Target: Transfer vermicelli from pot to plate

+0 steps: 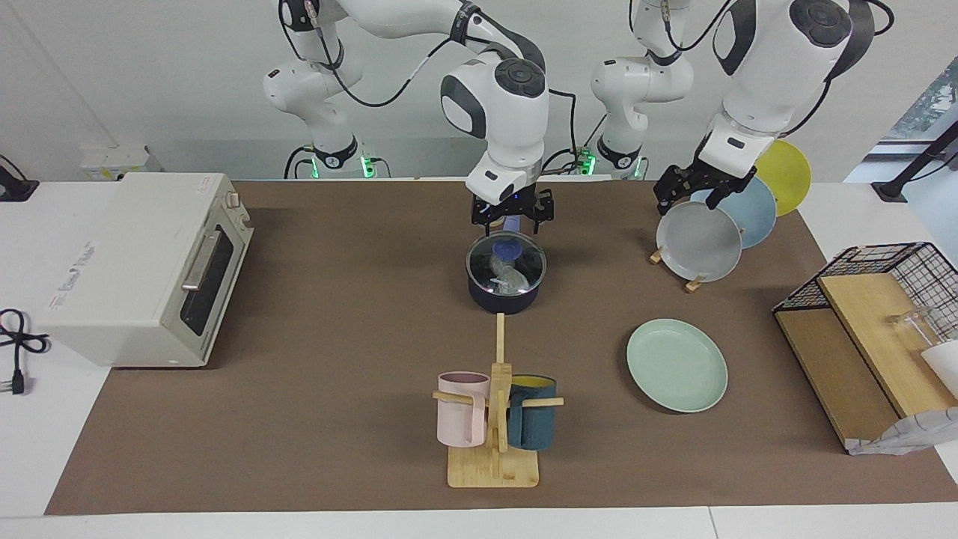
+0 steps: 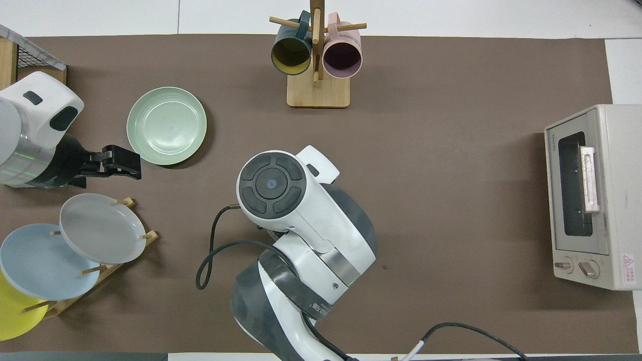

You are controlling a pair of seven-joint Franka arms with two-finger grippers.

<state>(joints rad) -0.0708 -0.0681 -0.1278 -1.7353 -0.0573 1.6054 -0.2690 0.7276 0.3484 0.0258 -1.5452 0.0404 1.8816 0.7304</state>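
Right gripper (image 1: 512, 217) over lidded pot (image 1: 506, 282), fingers spread; vermicelli (image 1: 507, 275) under glass lid, below jaws. Left gripper (image 1: 687, 192) waits above plate rack, jaws apart.

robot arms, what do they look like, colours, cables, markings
Both are glossy white Franka arms with dark grey joint caps and black cables looped along the links. A silver ring joins each wrist to a black two-finger gripper: right gripper, left gripper. The bases show green lights, and a small blue light glows at the right wrist.

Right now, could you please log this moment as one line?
right end effector: over lidded navy saucepan | vermicelli: inside | mint-green plate: bare | left end effector: waiting
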